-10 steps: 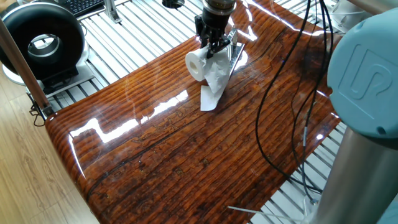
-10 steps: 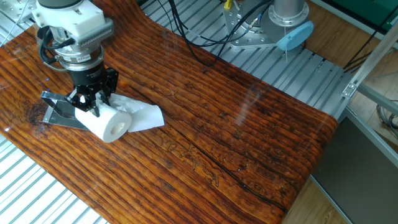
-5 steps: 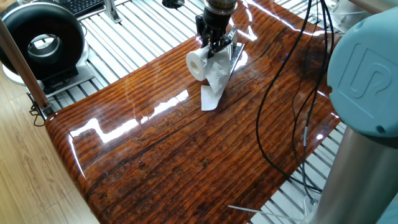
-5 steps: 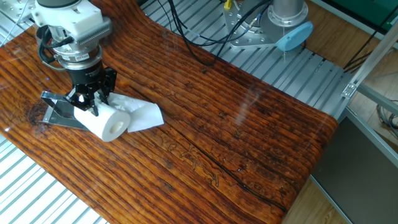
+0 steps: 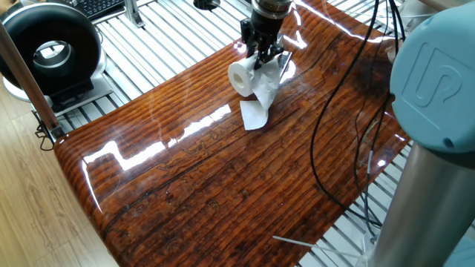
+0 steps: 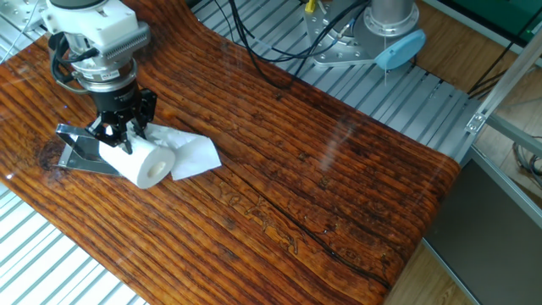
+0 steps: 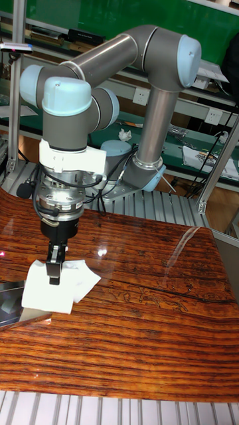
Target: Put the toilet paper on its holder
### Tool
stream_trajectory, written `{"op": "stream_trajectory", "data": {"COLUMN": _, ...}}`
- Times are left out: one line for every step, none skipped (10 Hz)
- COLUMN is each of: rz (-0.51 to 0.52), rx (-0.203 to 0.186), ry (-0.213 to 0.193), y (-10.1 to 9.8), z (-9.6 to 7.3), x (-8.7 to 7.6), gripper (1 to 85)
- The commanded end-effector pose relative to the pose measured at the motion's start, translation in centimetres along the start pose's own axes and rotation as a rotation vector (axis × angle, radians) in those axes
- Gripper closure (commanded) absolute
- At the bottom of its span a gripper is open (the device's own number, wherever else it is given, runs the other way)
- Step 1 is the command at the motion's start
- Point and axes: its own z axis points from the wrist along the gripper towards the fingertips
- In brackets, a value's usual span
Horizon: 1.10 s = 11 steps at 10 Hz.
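Claw pinching the toilet paper on a glossy wooden table
Fingers closed on the roll's top; in the other fixed view its core points toward 5 o'clock, loose sheet trailing at 3, holder touching at 9, slatted metal bench around

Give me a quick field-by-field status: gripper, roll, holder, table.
gripper: pointing down, shut on the toilet paper
toilet paper: lying sideways, hollow core facing the table edge, loose sheet trailing on the wood
holder: shiny metal plate flat on the table, right beside the roll; its bars are not clear
roll on holder: not yet
table: glossy striped wood
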Motion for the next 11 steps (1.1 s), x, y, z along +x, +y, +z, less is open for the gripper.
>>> {"op": "stream_trajectory", "data": {"rz": 0.018, "rx": -0.004, "ry": 0.004, "y": 0.3, "z": -0.2, "x": 0.6, "gripper": 84.7}}
{"op": "stream_trajectory", "data": {"rz": 0.028, "rx": -0.008, "ry": 0.004, "y": 0.5, "z": -0.2, "x": 0.7, "gripper": 84.7}}
{"op": "stream_trajectory", "data": {"rz": 0.044, "rx": -0.015, "ry": -0.001, "y": 0.8, "z": -0.2, "x": 0.6, "gripper": 84.7}}
{"op": "stream_trajectory", "data": {"rz": 0.060, "rx": -0.028, "ry": -0.011, "y": 1.1, "z": -0.2, "x": 0.3, "gripper": 84.7}}
{"op": "stream_trajectory", "data": {"rz": 0.084, "rx": -0.049, "ry": -0.031, "y": 1.7, "z": -0.2, "x": -0.3, "gripper": 84.7}}
{"op": "stream_trajectory", "data": {"rz": 0.104, "rx": -0.062, "ry": -0.047, "y": 2.0, "z": -0.3, "x": -0.7, "gripper": 84.7}}
{"op": "stream_trajectory", "data": {"rz": 0.123, "rx": -0.070, "ry": -0.055, "y": 2.1, "z": -0.3, "x": -1.0, "gripper": 84.7}}
{"op": "stream_trajectory", "data": {"rz": 0.132, "rx": -0.074, "ry": -0.056, "y": 2.3, "z": -0.2, "x": -1.1, "gripper": 84.7}}
{"op": "stream_trajectory", "data": {"rz": 0.142, "rx": -0.082, "ry": -0.047, "y": 2.7, "z": -0.3, "x": -0.8, "gripper": 84.7}}
{"op": "stream_trajectory", "data": {"rz": 0.136, "rx": -0.081, "ry": -0.038, "y": 2.7, "z": -0.4, "x": -0.6, "gripper": 84.7}}
{"op": "stream_trajectory", "data": {"rz": 0.135, "rx": -0.083, "ry": -0.028, "y": 2.9, "z": -0.4, "x": -0.3, "gripper": 84.7}}
